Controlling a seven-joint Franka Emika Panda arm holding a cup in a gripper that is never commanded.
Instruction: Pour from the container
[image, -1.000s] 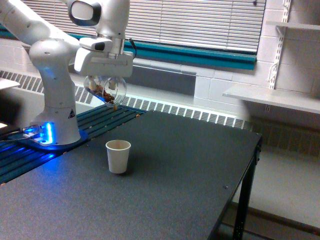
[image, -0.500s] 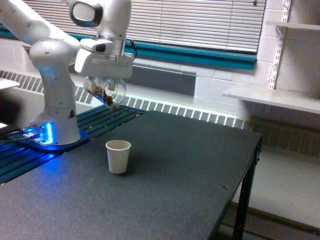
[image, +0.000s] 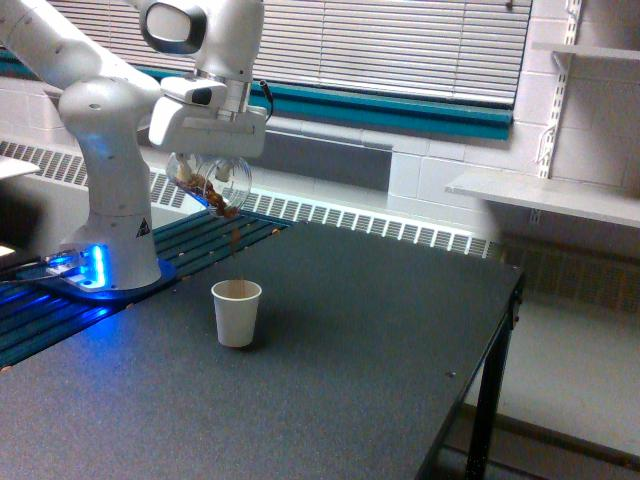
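Note:
In the exterior view my gripper (image: 209, 160) is shut on the container (image: 210, 183), a clear rounded jug tipped over with brown pieces inside. It hangs above and slightly to the exterior view's left of a small white paper cup (image: 237, 312) that stands upright on the dark table (image: 330, 350). A thin brown stream (image: 236, 245) falls from the jug's lip down into the cup.
The arm's white base (image: 110, 200) with a blue light stands at the exterior view's left on a slatted strip. A wall with blinds and a radiator grille (image: 380, 225) runs behind. The table's edge (image: 500, 330) drops off at the right, near a shelf (image: 545, 190).
The jug has tipped a little further. Brown material now streams from its lip into the paper cup, where before it only sat at the lip.

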